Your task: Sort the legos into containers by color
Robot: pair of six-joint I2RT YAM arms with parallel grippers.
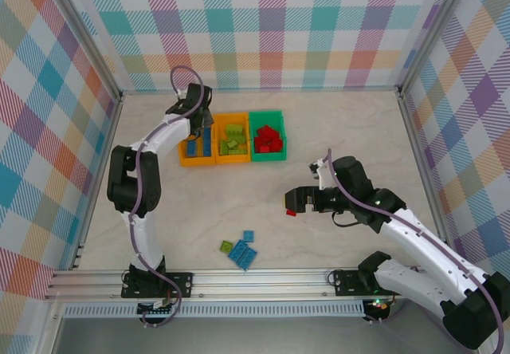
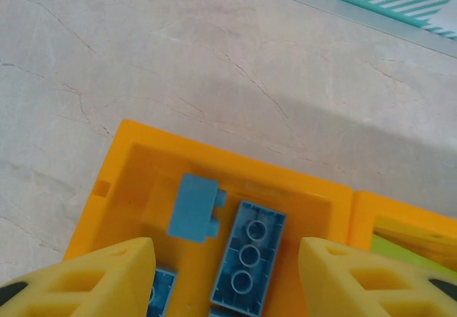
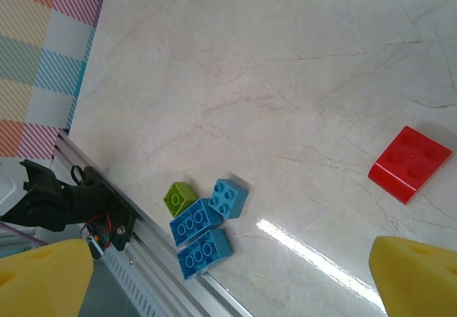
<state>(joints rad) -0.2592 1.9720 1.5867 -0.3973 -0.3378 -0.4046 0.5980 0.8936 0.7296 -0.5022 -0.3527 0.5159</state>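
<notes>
Our left gripper (image 2: 223,260) hangs partly open, empty, over the orange bin (image 2: 214,161) of blue legos (image 2: 248,260), where we judge blues belong. Our right gripper (image 3: 230,260), fully spread and empty, hovers near a red lego (image 3: 410,163) on the table (image 3: 285,81) (blue and green strays (image 3: 193,223) wait by the rail (image 3: 153,260)).

Pale beige marble with thin grey veins for the table (image 1: 358,139). Pastel plaid in teal, pink, orange, purple and yellow on the walls (image 1: 271,27). Orange for the left bin (image 1: 197,163) and the middle bin (image 1: 233,161), green for the right bin (image 1: 268,159). Binned blue bricks (image 2: 248,263) in the left, lime bricks (image 1: 233,140) in the middle, red bricks (image 1: 268,139) in the green. Loose blue bricks (image 3: 203,235), one lime brick (image 3: 179,197) and one red brick (image 3: 410,163) on the marble. Yellow fingers (image 2: 107,281) in both wrist views. White shells with black joints on the left arm (image 1: 139,230) and the right arm (image 1: 414,234).
</notes>
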